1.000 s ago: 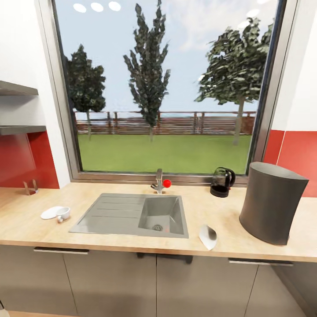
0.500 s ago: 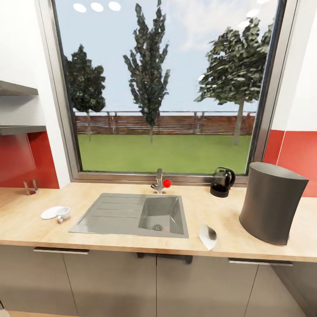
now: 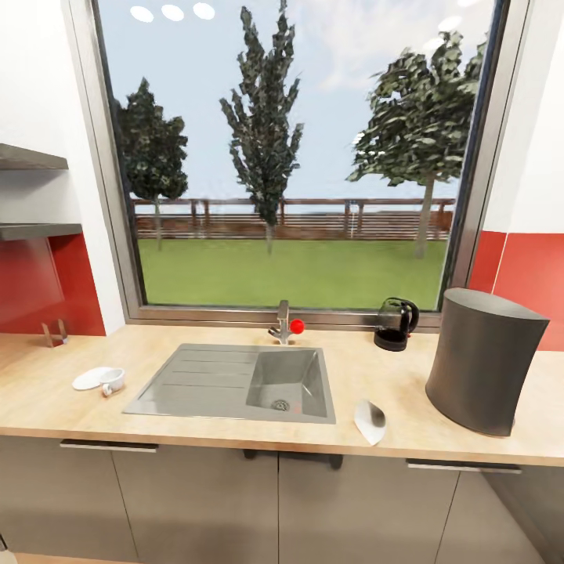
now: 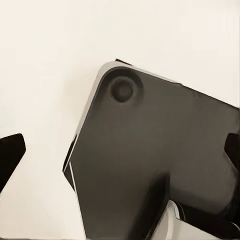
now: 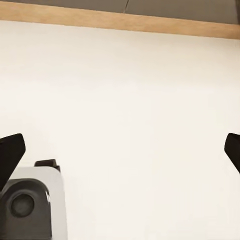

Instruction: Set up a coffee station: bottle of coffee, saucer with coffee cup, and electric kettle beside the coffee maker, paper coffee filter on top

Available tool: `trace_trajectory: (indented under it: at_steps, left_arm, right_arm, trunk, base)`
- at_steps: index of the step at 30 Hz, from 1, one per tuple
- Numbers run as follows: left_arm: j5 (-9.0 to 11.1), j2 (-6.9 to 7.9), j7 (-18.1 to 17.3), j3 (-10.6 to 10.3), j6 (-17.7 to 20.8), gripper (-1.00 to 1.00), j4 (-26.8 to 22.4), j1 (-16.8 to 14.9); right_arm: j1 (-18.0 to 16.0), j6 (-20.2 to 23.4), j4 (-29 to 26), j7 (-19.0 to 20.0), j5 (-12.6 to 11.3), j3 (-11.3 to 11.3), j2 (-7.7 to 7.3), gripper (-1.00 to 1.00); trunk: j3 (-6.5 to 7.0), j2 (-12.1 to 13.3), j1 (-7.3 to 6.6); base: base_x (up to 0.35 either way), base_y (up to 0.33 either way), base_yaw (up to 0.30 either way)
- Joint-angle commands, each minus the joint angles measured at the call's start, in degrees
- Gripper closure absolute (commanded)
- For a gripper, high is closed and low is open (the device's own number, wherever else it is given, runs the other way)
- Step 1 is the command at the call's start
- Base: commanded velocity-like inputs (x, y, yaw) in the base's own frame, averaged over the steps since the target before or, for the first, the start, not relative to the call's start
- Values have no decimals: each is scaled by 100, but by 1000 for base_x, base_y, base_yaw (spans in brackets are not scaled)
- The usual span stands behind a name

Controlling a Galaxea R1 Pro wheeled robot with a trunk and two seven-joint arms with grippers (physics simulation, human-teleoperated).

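The head view faces a wooden countertop [image 3: 196,439] under a large window [image 3: 290,157].

Task items on the countertop:
- The coffee maker [image 3: 484,360], a tall dark grey body, stands at the right of the frame.
- The kettle [image 3: 395,323], dark with a looped handle, stands at the back by the window sill, just left of the coffee maker and apart from it.
- The paper filter [image 3: 370,421], white, lies near the front edge, lower centre-right, between the sink [image 3: 235,382] and the coffee maker.
- The saucer [image 3: 91,379] lies at the left of the frame; the cup [image 3: 113,381] stands upright touching the saucer's right edge, not seated on it.

A tap [image 3: 283,323] with a red knob stands behind the sink. Two shelves [image 3: 31,192] show at the upper left edge.

Left wrist view: the left gripper [image 4: 122,155] has its dark fingertips [image 4: 10,155] at opposite frame edges, spread wide, with a dark part of the robot and pale floor beyond.

Right wrist view: the right gripper [image 5: 122,150] is likewise spread wide, holding nothing, over pale floor. No task item lies near either gripper.
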Motion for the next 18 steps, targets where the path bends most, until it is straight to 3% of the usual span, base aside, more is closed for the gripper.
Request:
trace_trajectory:
  at_steps: [1, 3, 9, 12, 14, 16, 17, 18]
  left_arm:
    - [-15, -12, 2, 40, -101, -100, -13, 6]
    - [-30, -41, 1, 35, -451, -100, -11, 6]
    - [-34, -33, 1, 21, -649, -100, 58, 8]
    - [-38, -19, 1, 21, -701, -100, 159, 11]
    - [-46, -17, 1, 17, -712, -100, 191, 10]
    - [-55, -23, 0, 14, -717, -100, 208, 8]
    - [-68, -32, -3, 10, -717, -100, 215, 7]
    - [-74, -35, -4, 9, -718, -100, 217, 7]
  right_arm:
    - [5, 12, -10, -15, -42, 50, 5, -100]
    - [5, 127, -10, -21, -22, 58, 79, -100]
    - [4, 261, -35, -66, -76, 45, 363, -100]
    - [4, 284, -153, -71, -78, 47, 398, -100]
    - [4, 422, -527, -76, -69, 50, 392, -100]
    - [4, 1086, -1398, -107, -45, 64, 387, -100]
    - [4, 1994, -2288, -147, -14, 78, 374, -100]
    - [4, 2499, -2775, -163, -1, 81, 368, -100]
  trunk:
    - [1, -1, 2]
    - [1, -1, 2]
    - [1, -1, 2]
    - [1, -1, 2]
    - [1, -1, 2]
    - [1, -1, 2]
    - [1, -1, 2]
    - [1, -1, 2]
  base:
    - [0, 0, 0]
    - [0, 0, 0]
    - [0, 0, 0]
    - [0, 0, 0]
    - [0, 0, 0]
    - [0, 0, 0]
    - [0, 0, 0]
    - [0, 0, 0]
